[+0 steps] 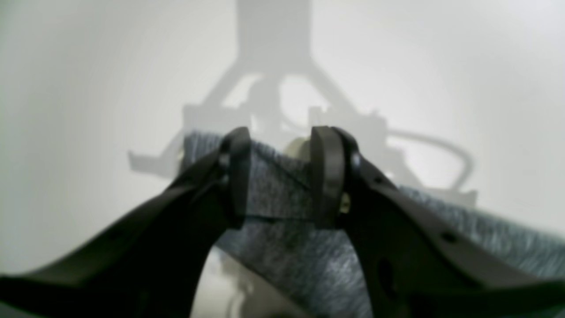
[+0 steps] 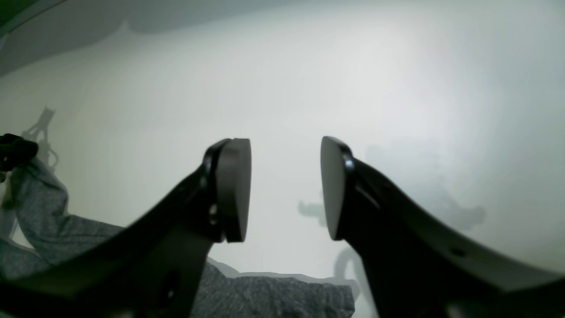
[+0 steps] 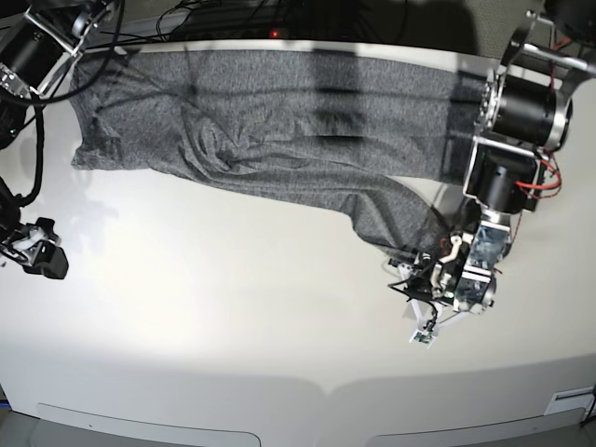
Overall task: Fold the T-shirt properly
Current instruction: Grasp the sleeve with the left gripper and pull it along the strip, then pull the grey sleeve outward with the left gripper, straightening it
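The T-shirt (image 3: 279, 130) is seen as a large heather-grey, long-sleeved knit garment, spread lengthwise along the far side of the white table (image 3: 233, 317). Its fabric is soft and mottled, with fine light and dark flecks, and it is creased into long diagonal wrinkles near the middle. One sleeve is drawn out from the body toward the near right of the base view, where it narrows to a tapered end.

That sleeve end is not yet gripped by the left gripper (image 1: 280, 176): in the left wrist view a folded band of the grey knit lies below and between the two dark, matte, rounded pads (image 1: 326, 176), and the cloth rests on the table. A hard-edged shadow of the arm is cast on the smooth, faintly glossy tabletop behind it.

The right gripper (image 2: 286, 190) is held apart from the cloth, with its flat-faced, oval pads standing wide and nothing between them; only bare table is seen through the gap. Wrinkled grey fabric (image 2: 273, 296) lies below and to the left in that view.
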`<action>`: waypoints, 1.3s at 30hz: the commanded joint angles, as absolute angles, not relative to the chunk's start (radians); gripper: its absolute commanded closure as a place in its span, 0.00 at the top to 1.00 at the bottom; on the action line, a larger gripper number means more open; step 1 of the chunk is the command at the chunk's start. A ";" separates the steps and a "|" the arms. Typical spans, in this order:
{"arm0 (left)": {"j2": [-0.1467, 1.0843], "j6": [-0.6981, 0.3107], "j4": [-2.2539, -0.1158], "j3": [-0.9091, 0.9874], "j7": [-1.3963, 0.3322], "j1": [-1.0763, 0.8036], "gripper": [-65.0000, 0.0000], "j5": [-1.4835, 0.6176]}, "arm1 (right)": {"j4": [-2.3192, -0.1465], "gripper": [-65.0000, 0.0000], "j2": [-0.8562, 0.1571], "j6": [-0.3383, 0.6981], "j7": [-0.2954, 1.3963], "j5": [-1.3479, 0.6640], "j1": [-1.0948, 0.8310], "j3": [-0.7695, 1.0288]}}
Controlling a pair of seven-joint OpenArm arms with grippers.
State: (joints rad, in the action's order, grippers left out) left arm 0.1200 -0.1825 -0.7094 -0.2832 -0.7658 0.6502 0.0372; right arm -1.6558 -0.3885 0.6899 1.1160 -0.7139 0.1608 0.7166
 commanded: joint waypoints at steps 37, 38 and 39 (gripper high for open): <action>0.545 -0.619 -0.940 -1.082 -0.237 0.845 0.33 0.065 | -1.674 0.40 -0.410 0.698 1.150 -0.842 0.180 0.720; 0.545 -0.619 -0.939 -1.082 -0.236 0.844 0.33 0.074 | -1.674 0.40 -0.410 0.698 1.156 -0.842 0.180 0.720; 0.546 -0.619 -0.940 -1.082 -0.227 0.841 0.33 0.096 | -1.674 0.40 -0.410 0.698 1.161 -0.843 0.180 0.720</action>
State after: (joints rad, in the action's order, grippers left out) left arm 0.5346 -0.6289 -0.9314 -1.0893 -0.2359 0.8085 0.0959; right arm -1.6558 -0.3878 0.6899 1.1809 -0.8192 0.1612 0.7166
